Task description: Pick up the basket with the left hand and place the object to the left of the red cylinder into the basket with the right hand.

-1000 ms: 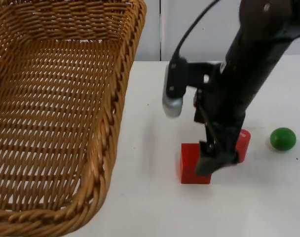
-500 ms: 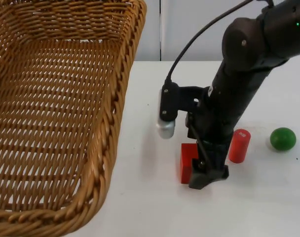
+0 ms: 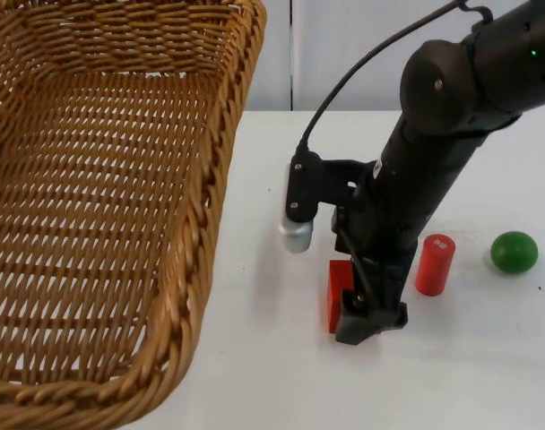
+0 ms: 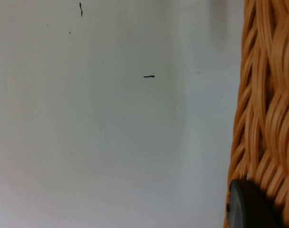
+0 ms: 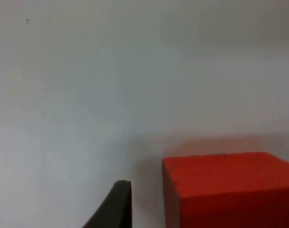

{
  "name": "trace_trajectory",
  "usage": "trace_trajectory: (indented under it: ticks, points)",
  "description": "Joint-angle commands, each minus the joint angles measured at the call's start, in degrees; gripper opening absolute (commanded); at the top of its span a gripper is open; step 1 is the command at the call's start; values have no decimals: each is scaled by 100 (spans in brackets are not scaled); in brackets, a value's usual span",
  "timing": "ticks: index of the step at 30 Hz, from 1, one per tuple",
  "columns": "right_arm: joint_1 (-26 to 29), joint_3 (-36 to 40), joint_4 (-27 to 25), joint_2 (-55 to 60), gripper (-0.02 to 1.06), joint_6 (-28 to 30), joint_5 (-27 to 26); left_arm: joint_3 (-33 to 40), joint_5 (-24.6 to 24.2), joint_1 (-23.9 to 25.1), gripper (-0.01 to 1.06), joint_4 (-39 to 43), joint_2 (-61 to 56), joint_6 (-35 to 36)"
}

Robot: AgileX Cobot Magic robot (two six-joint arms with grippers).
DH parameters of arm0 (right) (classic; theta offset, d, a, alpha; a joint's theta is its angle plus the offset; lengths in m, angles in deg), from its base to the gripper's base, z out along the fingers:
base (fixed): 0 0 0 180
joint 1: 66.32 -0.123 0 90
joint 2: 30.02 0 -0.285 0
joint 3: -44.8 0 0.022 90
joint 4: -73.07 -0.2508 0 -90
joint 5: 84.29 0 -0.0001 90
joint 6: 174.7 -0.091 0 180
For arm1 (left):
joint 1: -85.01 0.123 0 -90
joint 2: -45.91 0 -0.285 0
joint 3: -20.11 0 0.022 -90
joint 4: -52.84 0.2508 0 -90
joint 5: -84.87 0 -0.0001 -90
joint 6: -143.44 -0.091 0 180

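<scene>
A red cube [image 3: 339, 291] lies on the white table just left of the upright red cylinder [image 3: 434, 264]. My right gripper [image 3: 369, 322] is down at the cube and covers its right half. In the right wrist view the cube [image 5: 230, 190] is close, and one black fingertip [image 5: 113, 206] stands beside it with a gap between them, so the jaws are open. The large woven basket [image 3: 214, 179] hangs raised over the table's left side. In the left wrist view a fingertip [image 4: 249, 204] of my left gripper presses on the basket's rim [image 4: 268, 118].
A green ball [image 3: 514, 252] rests to the right of the cylinder. The grey partition wall [image 3: 344, 54] closes the table at the back. Bare white table [image 3: 272, 376] lies between the basket and the cube.
My right gripper has shifted left off the cylinder and sunk lower over the cube's right side. The basket, cylinder and ball have stayed put.
</scene>
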Motion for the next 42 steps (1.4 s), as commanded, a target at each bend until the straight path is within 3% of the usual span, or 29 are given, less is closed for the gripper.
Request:
trace_trajectory:
  ticks: [1, 12, 15, 18, 19, 22, 25, 26, 29, 32, 34, 37, 42]
  points:
    - [-23, -28, -18, 58, 105, 53, -17, 8, -35, 11, 0, -195, -28, -35]
    - [-23, -28, -18, 195, 104, 13, -6, 8, -35, 11, 0, -195, -28, -35]
    - [-23, -28, -18, 195, 100, 13, 7, 8, -35, 11, 0, -195, -28, -35]
    - [-23, -28, -18, 195, 86, 13, 6, 8, -35, 11, 0, -195, -28, -35]
    - [-23, -28, -18, 195, 86, 13, 6, 8, -35, 11, 0, -195, -28, -35]
    - [-23, -28, -18, 195, 65, 27, -174, 8, -35, 11, 0, -195, -28, -35]
    - [-23, -28, -18, 195, 50, 27, -221, 8, -35, 11, 0, -195, -28, -35]
    - [-23, -28, -18, 195, 50, 27, -221, 8, -35, 11, 0, -195, -28, -35]
    - [-23, -28, -18, 195, 30, 27, -220, 8, -35, 11, 0, -195, -28, -35]
    - [-23, -28, -18, 195, 22, 27, -220, 8, -35, 11, 0, -195, -28, -35]
    - [-23, -28, -18, 195, 9, 27, -220, 8, -35, 11, 0, -195, -28, -35]
    - [-23, -28, -8, 144, 0, 55, -79, 8, -35, 11, 0, -195, -28, -35]
    - [-10, -28, -9, -142, 0, -54, 571, 8, -22, 11, 0, -195, -28, -34]
